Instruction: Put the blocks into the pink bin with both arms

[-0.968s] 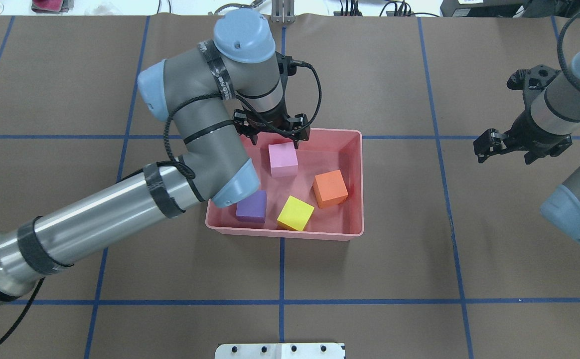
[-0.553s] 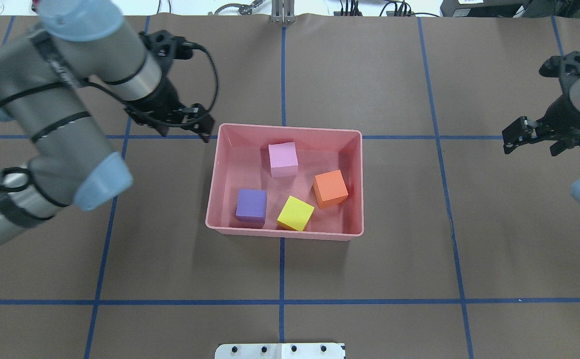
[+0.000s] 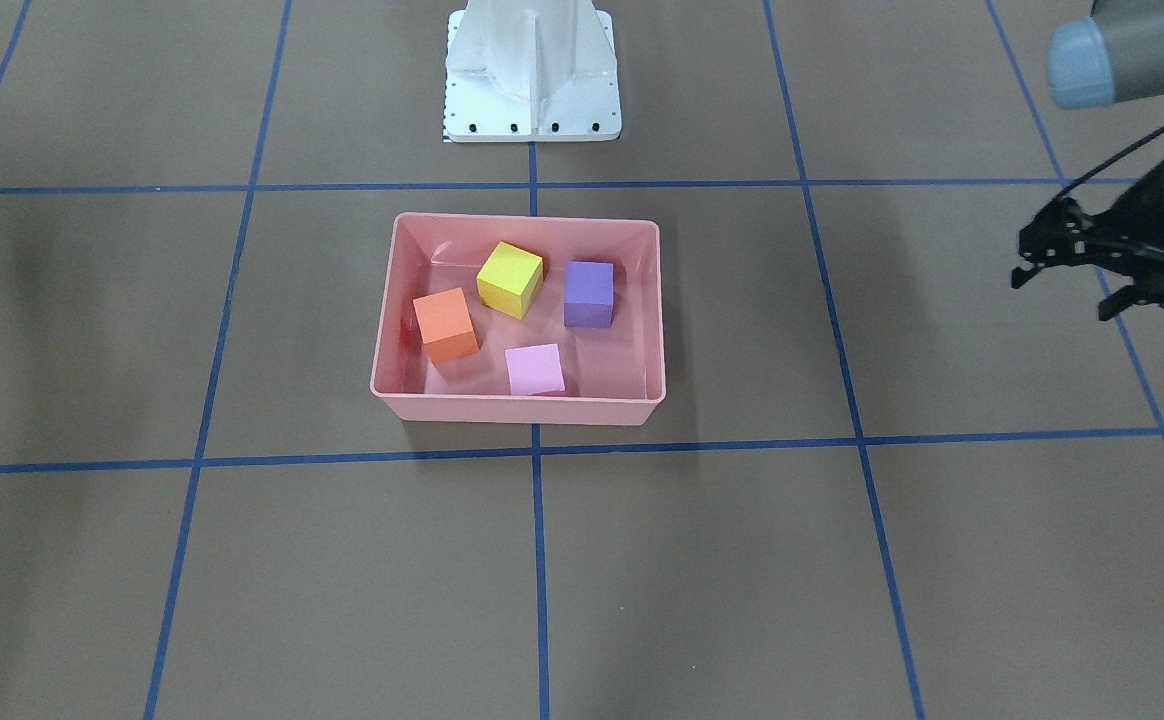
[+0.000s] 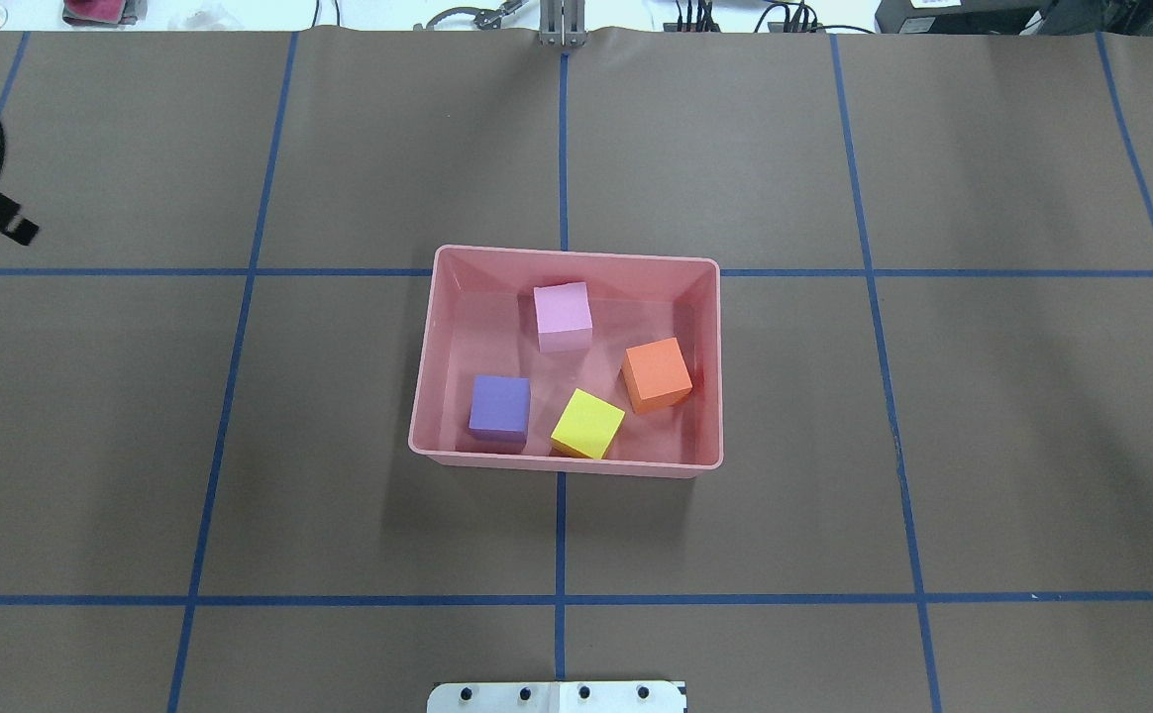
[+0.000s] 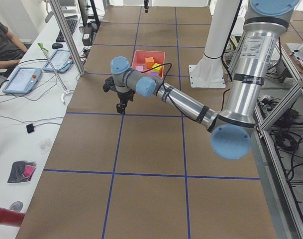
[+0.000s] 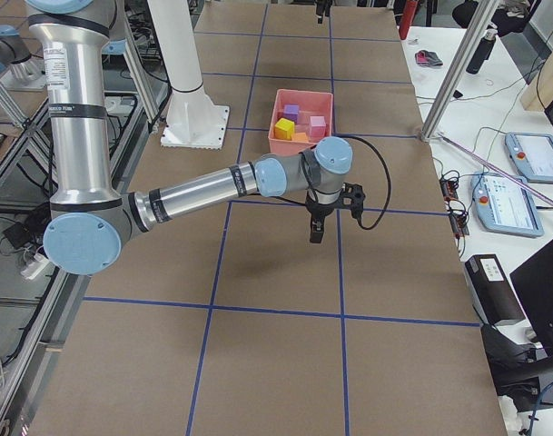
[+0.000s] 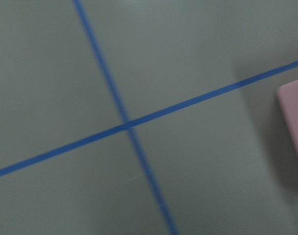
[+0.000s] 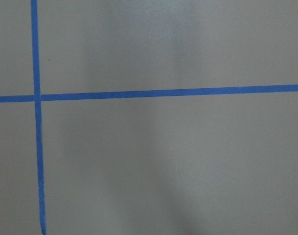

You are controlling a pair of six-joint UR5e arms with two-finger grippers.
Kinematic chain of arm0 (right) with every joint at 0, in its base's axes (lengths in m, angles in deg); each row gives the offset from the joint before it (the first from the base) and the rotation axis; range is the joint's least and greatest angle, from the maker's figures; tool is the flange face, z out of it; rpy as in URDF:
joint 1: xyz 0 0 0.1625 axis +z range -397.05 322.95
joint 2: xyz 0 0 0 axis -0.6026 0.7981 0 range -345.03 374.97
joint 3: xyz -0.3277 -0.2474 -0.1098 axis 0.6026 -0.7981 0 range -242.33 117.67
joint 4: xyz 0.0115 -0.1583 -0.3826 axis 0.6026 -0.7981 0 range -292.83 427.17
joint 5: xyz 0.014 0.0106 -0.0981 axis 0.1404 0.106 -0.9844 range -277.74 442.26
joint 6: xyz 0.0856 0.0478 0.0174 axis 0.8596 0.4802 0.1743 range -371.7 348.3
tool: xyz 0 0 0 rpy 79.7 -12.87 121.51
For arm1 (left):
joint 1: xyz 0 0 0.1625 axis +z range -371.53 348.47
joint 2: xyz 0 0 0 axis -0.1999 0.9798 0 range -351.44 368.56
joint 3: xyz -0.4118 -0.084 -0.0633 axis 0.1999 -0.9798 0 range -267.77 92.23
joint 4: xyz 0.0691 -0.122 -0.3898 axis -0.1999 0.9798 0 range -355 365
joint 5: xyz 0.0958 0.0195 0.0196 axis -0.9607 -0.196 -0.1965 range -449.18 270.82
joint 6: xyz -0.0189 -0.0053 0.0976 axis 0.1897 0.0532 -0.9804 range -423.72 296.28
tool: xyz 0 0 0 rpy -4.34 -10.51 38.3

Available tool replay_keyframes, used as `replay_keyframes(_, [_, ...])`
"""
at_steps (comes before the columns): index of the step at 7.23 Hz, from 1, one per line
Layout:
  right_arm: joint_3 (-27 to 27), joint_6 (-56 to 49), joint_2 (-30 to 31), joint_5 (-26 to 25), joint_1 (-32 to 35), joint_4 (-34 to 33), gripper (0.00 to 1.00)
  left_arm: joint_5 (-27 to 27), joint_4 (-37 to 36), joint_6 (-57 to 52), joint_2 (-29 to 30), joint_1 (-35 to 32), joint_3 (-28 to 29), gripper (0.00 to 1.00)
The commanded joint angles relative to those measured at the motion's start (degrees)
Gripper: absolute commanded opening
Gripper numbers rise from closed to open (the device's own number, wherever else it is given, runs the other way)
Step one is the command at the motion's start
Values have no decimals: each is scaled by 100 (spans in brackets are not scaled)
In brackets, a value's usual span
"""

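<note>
A second ago my left gripper [image 3: 1067, 280] hung over the far wall of the shallow salmon-pink plastic bin [image 4: 713, 366], just above the light pink foam cube [image 4: 563, 315]. It has since pulled well clear toward 9 o'clock, out at the edge of the overhead view, with its fingers spread and nothing between them.

In the bin, by the overhead view, the purple foam cube [image 4: 499, 406] sits at 8 o'clock, the light pink one at 12, the yellow foam cube [image 4: 587, 423] at 6 and the orange foam cube [image 4: 656, 373] at 3. All four rest on the bin floor apart from one another, and none has shifted as I drew away.

My right gripper [image 6: 317, 229] has also drawn back, toward 3 o'clock, over the brown paper-covered table [image 4: 240, 446]. Its fingers are spread.

With every cube inside and both arms withdrawn, I judge the task complete.
</note>
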Motion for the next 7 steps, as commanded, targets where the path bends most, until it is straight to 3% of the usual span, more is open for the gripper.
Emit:
replay_keyframes(1, [-183,-307,86,24,234,9,99,1,13,-975,-422,-801,764,99])
replay_keyframes(3, [-175,-394,86,6,278,9,99,-61,21,-949,-765,-1363,873,99])
replay_keyframes(7, [-341,-386,68,-55,305,9,99,-200,74,88,-1081,-1356,687,99])
